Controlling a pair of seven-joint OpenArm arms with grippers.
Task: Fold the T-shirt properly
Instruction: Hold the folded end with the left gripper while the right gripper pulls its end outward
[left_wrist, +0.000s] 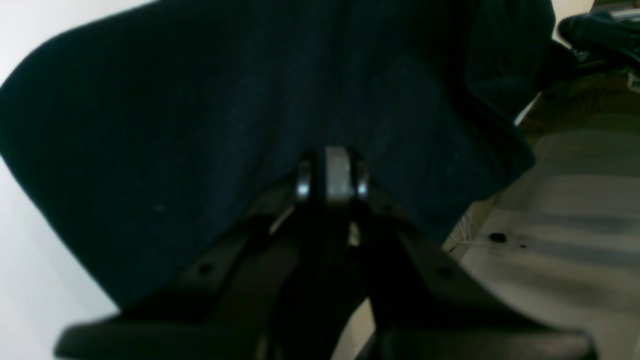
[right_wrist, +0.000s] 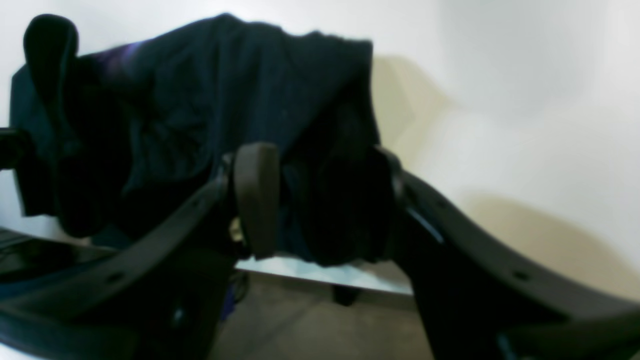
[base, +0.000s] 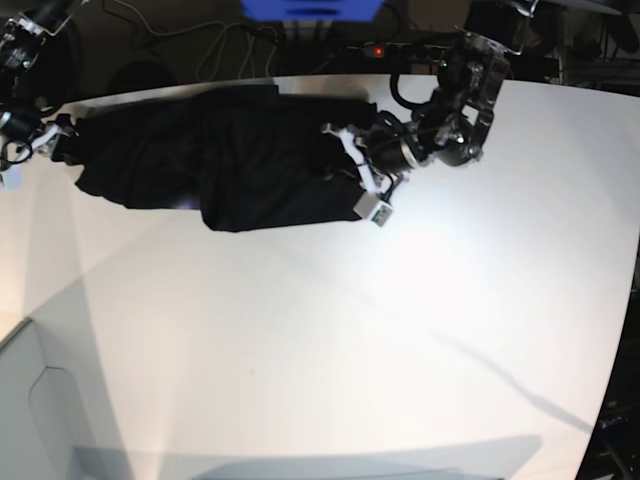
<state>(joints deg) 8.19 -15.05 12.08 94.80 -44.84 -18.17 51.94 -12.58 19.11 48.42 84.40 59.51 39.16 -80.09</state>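
Lying stretched lengthwise along the far side of the white table (base: 400, 330): the T-shirt (base: 230, 165), a long black bundle, creased and doubled over itself, running from the far left corner toward the middle. Seen from the right wrist view as a dark heap (right_wrist: 210, 120) draped over the table edge, with a faint purple patch near its upper left. Filling most of the left wrist view as one broad dark sheet (left_wrist: 210, 125), its lower hem sagging toward the floor.

Hovering above the cloth at its right-hand end: the left gripper (left_wrist: 332, 175), jaws pressed together with no fabric caught between them. Reaching in from the base view's right (base: 345, 165), above the garment's edge, a small white block hanging just below the wrist.

Sitting at the garment's left end, by the table's far corner: the right gripper (right_wrist: 320, 200), jaws spread apart, one grey pad (right_wrist: 256, 197) clear of the cloth, dark fabric hanging in the gap between the two fingers. Not possible to tell whether the far finger touches the cloth. Barely visible at the base view's left border (base: 45, 140).

Behind the table, cables (base: 230, 40) and a blue object (base: 310, 8) on dark ground.
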